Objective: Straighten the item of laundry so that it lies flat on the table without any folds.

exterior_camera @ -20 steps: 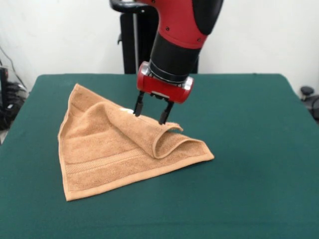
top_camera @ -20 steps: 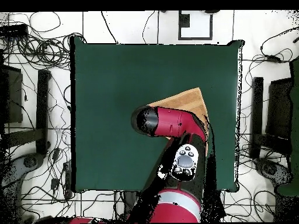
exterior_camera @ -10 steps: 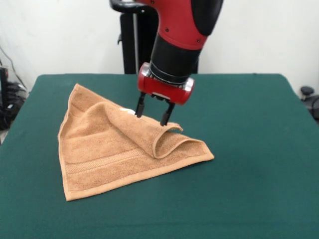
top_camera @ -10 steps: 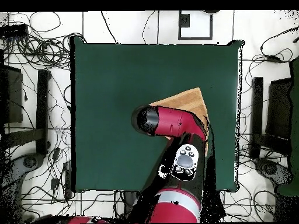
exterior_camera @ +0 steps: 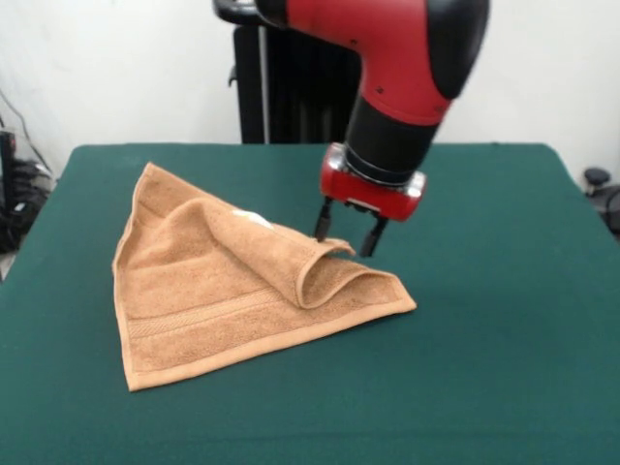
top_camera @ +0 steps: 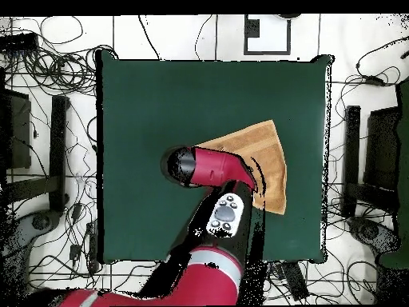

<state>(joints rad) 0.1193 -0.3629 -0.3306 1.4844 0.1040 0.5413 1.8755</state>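
Note:
An orange-tan towel [exterior_camera: 213, 291] lies folded on the green table [exterior_camera: 484, 339], left of centre in the front view. Its upper layer is doubled over, forming a raised curled fold [exterior_camera: 325, 266] at its right side, and a small white tag [exterior_camera: 254, 219] shows on top. My gripper [exterior_camera: 345, 235] hangs open just above that curled fold's far right end, with nothing between its fingers. In the overhead view the towel [top_camera: 268, 156] shows as a triangle right of centre, partly covered by the red arm [top_camera: 212, 166]; the gripper itself is hidden under the arm there.
Bare green felt spreads to the right and front of the towel. Beyond the table's edges [top_camera: 100, 160] the floor holds cables and dark stands [top_camera: 60, 144]. A black post [exterior_camera: 257, 87] rises behind the table's far edge.
My gripper has shifted to the right in the front view, from above the towel's white tag to above the curled fold's right end. The towel has not moved.

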